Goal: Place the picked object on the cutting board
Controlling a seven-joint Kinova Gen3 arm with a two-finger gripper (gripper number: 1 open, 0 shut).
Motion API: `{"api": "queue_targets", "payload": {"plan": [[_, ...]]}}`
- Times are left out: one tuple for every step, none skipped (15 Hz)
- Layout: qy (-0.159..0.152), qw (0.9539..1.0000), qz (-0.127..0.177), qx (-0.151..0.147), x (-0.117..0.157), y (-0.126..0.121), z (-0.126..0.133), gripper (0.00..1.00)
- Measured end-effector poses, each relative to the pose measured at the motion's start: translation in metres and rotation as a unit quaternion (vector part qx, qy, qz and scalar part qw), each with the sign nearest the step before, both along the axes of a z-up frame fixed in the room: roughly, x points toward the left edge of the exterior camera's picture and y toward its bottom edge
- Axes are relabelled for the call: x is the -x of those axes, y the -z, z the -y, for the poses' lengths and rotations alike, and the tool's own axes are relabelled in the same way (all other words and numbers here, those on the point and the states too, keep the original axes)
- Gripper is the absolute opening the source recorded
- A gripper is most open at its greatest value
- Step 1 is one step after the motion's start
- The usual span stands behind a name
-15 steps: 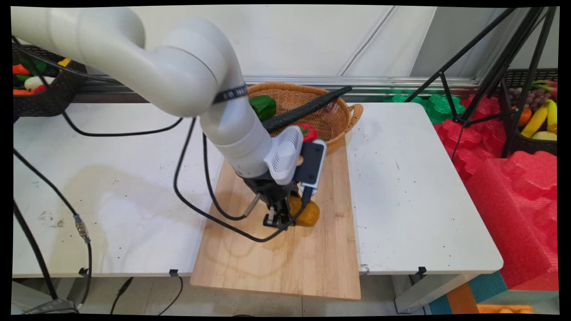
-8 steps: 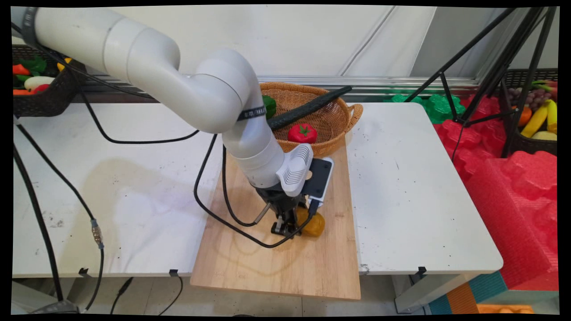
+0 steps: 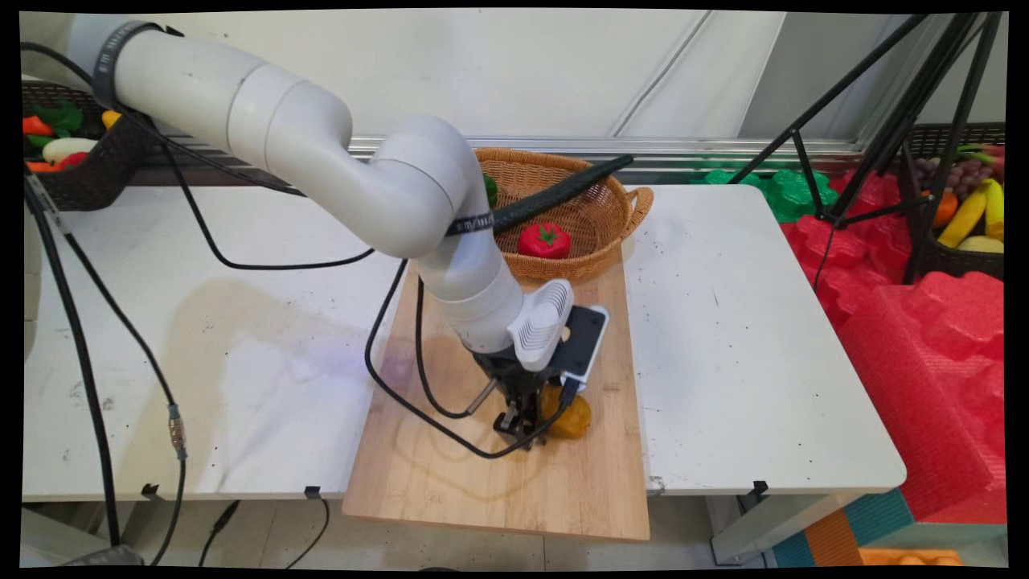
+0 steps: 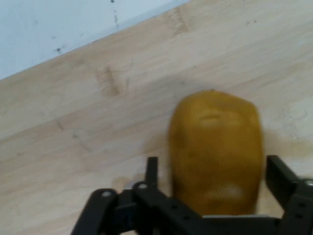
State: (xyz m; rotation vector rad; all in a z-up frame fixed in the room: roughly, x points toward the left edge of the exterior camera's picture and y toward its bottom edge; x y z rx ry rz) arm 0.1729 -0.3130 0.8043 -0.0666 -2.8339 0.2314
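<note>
A yellow-brown potato [image 3: 572, 418] lies low over the wooden cutting board [image 3: 482, 482], towards its right side. My gripper [image 3: 526, 426] comes down on it from the upper left and is open around the potato. In the hand view the potato [image 4: 215, 152] fills the space between the two black fingers [image 4: 152, 169], one on each side of it. The board's [image 4: 73, 122] grain runs under the potato, and the white table [image 4: 49, 29] shows beyond the board's edge.
A wicker basket [image 3: 611, 217] at the board's far end holds a red tomato [image 3: 545, 240] and a green pepper [image 3: 489, 189], with a dark green cucumber across it. A dark basket of toy food [image 3: 72, 161] stands far left. Tripod legs [image 3: 868, 121] and red foam [image 3: 924, 338] are at the right.
The gripper has moved towards the table's near side and slightly right along the board, and the potato has moved with it. The tomato in the basket has come out from behind the arm.
</note>
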Motion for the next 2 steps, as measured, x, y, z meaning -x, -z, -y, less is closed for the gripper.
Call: {"api": "queue_targets", "payload": {"plan": [[0.004, 1.0, 0.0, 0.001, 0.0013, 0.0013, -0.0003, 1.0], [0.007, 1.0, -0.001, 0.002, 0.0021, 0.0019, -0.0012, 1.0]]}}
